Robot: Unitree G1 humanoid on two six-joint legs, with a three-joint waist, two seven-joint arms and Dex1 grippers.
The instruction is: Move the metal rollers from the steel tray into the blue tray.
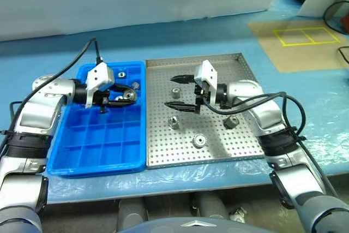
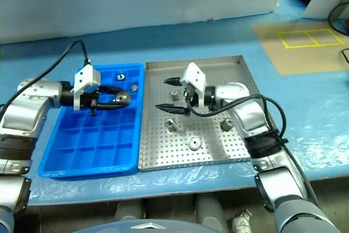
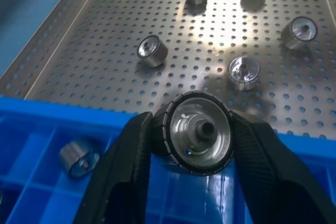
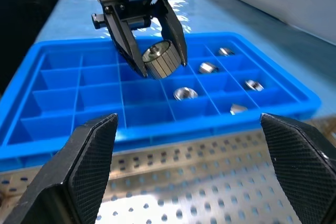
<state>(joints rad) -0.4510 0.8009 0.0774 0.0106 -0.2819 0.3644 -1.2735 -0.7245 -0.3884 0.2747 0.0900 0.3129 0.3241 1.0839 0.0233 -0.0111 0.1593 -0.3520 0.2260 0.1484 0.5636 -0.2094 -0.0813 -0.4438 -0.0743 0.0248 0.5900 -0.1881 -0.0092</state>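
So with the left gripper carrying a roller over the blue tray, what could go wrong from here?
1. The left gripper pinches the roller near the fingertips, so it could slip and drop into the wrong place.
2. Some compartments of the blue tray already hold rollers; releasing above one would double up.
3. The right gripper hangs open over the steel tray, pointed toward the left one; the two could collide.

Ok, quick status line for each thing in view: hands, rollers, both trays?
Left hand: shut on a roller, held over the blue tray.
Held roller: clamped between the fingers, above the compartments.
Right hand: open, empty, over the steel tray.
Blue tray: a few rollers already in its far compartments, most cells free.
Steel tray: several loose rollers on it.
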